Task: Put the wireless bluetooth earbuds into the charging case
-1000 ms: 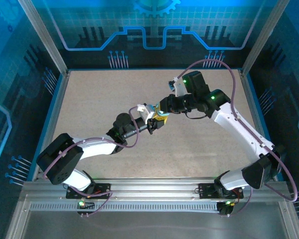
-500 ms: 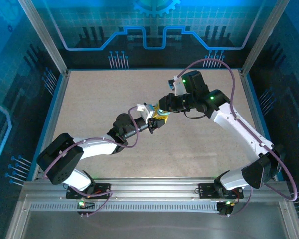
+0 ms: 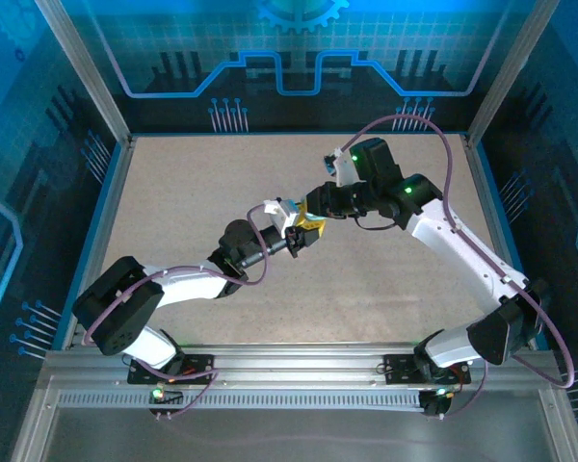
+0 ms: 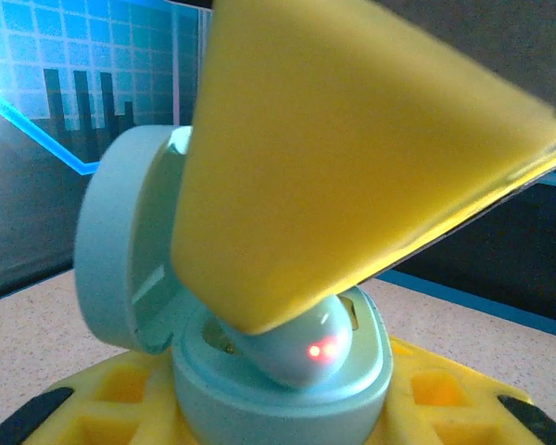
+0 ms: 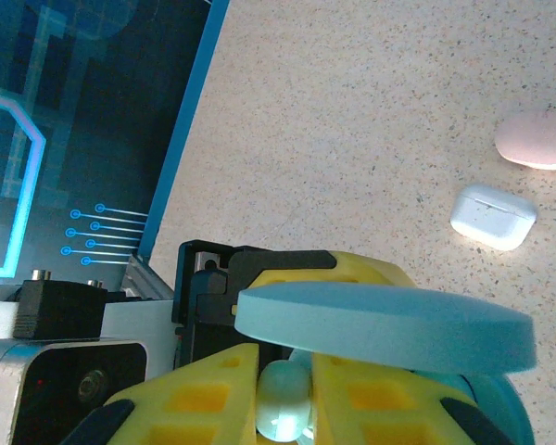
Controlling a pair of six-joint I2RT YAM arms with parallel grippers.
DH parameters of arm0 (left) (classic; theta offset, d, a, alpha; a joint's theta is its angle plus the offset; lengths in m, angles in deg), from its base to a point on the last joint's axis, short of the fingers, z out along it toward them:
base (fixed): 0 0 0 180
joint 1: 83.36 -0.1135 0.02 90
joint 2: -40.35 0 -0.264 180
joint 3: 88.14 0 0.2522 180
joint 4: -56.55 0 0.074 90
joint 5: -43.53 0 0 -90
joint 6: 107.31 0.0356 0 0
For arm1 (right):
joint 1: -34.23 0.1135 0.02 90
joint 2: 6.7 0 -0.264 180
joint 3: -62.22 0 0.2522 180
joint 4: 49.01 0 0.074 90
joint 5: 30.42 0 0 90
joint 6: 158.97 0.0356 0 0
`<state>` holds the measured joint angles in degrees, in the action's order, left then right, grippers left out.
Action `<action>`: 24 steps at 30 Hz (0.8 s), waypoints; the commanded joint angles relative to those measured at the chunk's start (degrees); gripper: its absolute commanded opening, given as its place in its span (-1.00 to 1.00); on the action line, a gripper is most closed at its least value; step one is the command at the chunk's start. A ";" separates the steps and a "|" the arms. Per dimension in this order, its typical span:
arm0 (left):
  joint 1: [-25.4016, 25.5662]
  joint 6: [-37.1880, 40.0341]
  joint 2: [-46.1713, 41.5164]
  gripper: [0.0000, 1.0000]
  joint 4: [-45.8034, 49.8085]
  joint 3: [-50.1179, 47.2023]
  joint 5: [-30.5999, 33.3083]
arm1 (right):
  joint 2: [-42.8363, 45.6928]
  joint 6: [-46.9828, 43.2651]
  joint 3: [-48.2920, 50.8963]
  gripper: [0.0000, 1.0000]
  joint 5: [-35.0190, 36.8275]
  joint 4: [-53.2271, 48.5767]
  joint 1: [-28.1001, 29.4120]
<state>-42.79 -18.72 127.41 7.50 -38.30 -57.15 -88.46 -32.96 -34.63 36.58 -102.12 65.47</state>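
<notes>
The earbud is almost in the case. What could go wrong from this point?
1. The earbud seems to sit high in the case, not flush. If the right pincer lets go, it may pop out.
2. The open lid hangs close over the right pincer. A careless pull back could knock it, or twist the case in the left pincer.

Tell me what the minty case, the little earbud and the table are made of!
The case looks like smooth hard plastic, pale mint with a satin sheen on its curves. The earbud seems to be glossier plastic of the same colour, and it shines in the light. The table looks like matte speckled board, beige with dark flecks. Whether it is laminate or stone is hard to tell.
</notes>
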 commanded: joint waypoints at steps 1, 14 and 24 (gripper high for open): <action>0.51 -0.30 -0.13 -0.27 -4.78 1.95 1.23 | 0.11 -0.69 0.41 -0.53 0.67 -2.30 1.01; 0.59 0.71 -0.83 -0.27 -4.34 1.36 1.01 | 0.61 -1.64 -2.44 -0.34 5.75 -5.27 1.01; 0.58 1.61 -0.88 -0.27 -3.99 0.67 1.47 | 5.47 -2.23 -0.17 -0.21 4.55 -0.59 0.85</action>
<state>-42.61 -18.42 127.52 7.04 -38.30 -56.52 -85.97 -34.47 -35.46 40.78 -104.42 66.15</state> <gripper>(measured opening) 0.374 0.392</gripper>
